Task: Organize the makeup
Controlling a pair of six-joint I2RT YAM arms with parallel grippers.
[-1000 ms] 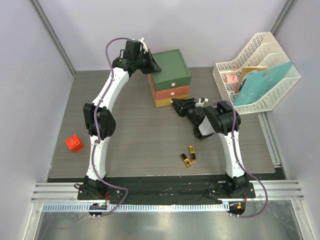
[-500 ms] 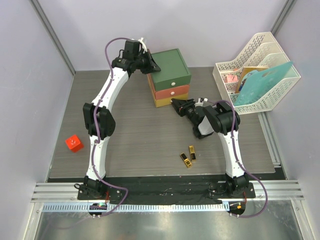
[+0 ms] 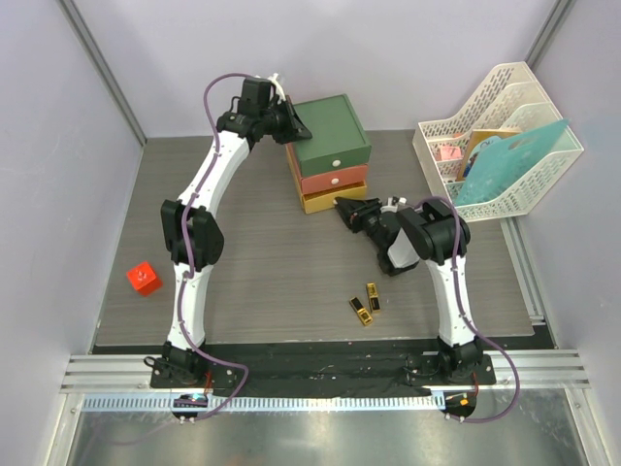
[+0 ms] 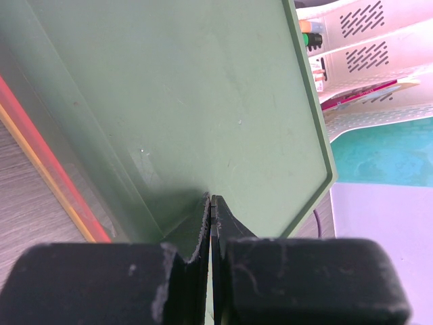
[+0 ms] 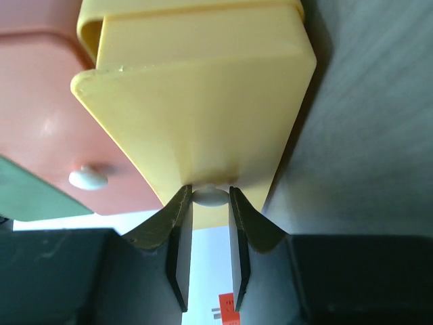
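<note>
While the top view has two gold-black lipsticks point(image 3: 361, 310) lying lower centre on the grey worktop point(image 3: 262, 272), the yellow plastic drawer point(image 3: 335, 202) sits part-open. Left wrist: left gripper point(image 4: 211, 203) jaws closed together, apparently bracing the green box top point(image 4: 203, 101). Right wrist: right gripper point(image 5: 210, 195) jaws pinch the white knob point(image 5: 211, 196). Next, probably: pull further, then release.

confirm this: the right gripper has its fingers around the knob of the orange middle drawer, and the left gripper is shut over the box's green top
Not quite. The right gripper holds the white knob of the yellow bottom drawer, not the orange drawer, whose knob is free in the right wrist view. The left gripper is shut over the green top.
</note>
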